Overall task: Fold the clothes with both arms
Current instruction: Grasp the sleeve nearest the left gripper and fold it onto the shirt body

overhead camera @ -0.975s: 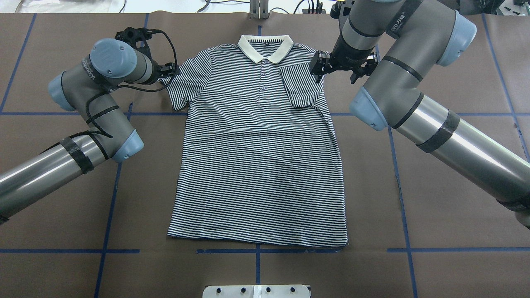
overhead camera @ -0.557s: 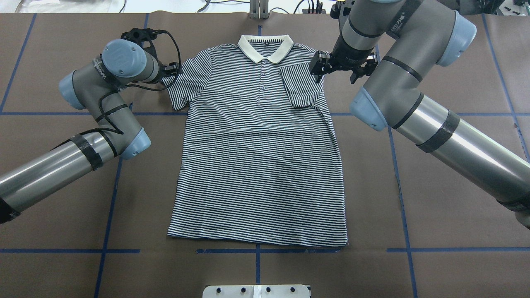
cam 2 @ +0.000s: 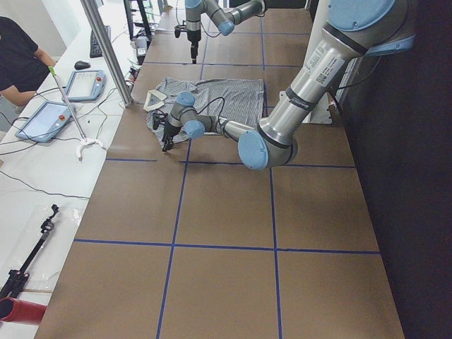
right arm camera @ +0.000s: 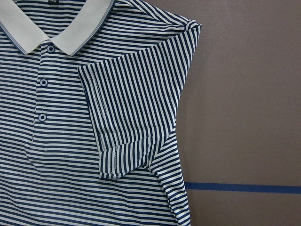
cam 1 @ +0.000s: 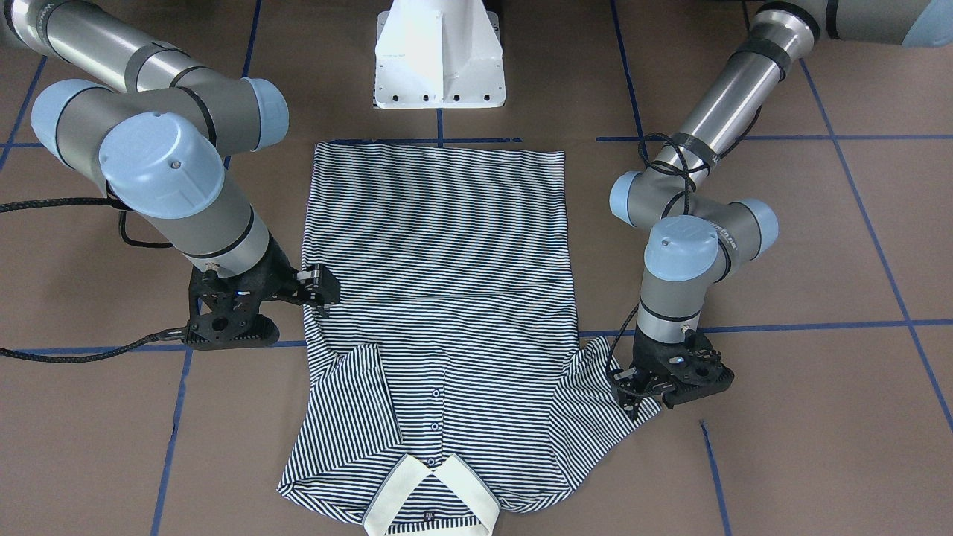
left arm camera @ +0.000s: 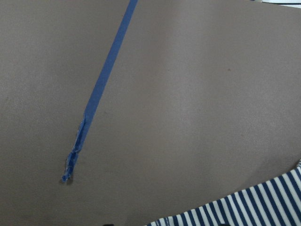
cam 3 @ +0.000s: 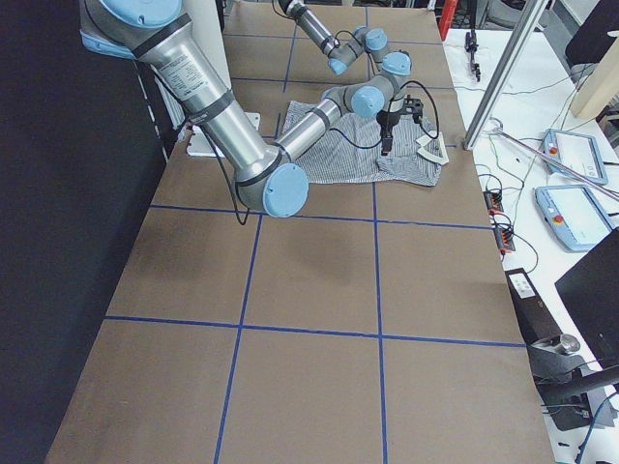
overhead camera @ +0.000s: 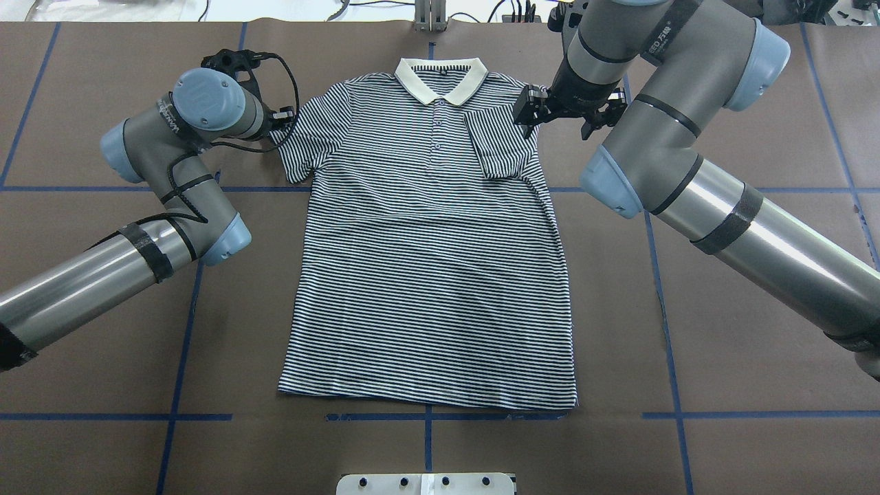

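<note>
The striped polo shirt (overhead camera: 426, 275) lies flat and face up, its cream collar (overhead camera: 441, 79) at the far side. The sleeve (overhead camera: 498, 141) on my right side is folded in over the chest, which shows clearly in the right wrist view (right arm camera: 136, 113). The other sleeve (overhead camera: 302, 144) is spread out. My left gripper (overhead camera: 280, 118) is low at that sleeve's outer edge and looks open and empty; the front view shows it at the sleeve tip (cam 1: 634, 398). My right gripper (overhead camera: 531, 113) is open and empty above the shirt's right shoulder (cam 1: 322, 286).
The brown table top carries blue tape lines (overhead camera: 185, 330). The white pedestal base (cam 1: 439, 56) stands at the shirt's hem side. A person (cam 2: 18, 60), tablets (cam 2: 85, 83) and a metal post (cam 2: 106, 49) are beyond the far table edge.
My left arm has swung a little toward the shirt, with its gripper staying at the spread sleeve's edge. The right arm and the shirt have hardly moved.
</note>
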`<state>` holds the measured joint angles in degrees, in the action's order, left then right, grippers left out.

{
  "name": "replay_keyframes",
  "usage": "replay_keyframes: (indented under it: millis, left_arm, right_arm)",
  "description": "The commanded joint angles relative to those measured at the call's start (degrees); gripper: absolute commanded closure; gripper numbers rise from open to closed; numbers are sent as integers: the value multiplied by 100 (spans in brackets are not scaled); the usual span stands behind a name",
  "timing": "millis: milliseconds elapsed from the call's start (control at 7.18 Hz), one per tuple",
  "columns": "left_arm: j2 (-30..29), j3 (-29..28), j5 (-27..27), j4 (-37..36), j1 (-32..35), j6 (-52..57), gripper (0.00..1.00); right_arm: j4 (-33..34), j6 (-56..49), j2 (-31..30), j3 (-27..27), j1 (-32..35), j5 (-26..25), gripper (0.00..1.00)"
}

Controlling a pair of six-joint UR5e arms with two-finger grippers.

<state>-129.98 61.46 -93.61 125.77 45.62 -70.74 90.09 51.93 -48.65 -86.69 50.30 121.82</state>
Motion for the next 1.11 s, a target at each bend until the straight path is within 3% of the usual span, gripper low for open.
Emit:
replay_keyframes:
  millis: [0, 418, 697, 975]
  left_arm:
    - [-27, -2, 0, -8, -1, 42, 100]
    - [-124, 163, -69, -122, 26, 43, 100]
    - [-386, 1083, -183, -1389, 35, -27, 100]
    - [-948, 975, -369, -1662, 0, -682, 100]
  right_arm:
    - [0, 2, -4, 3, -2, 0, 0]
    - [-9, 2, -39, 12, 7, 0, 0]
    - [-44, -7, -66, 3, -2, 0, 0]
    - [-53, 2, -74, -6, -2, 0, 0]
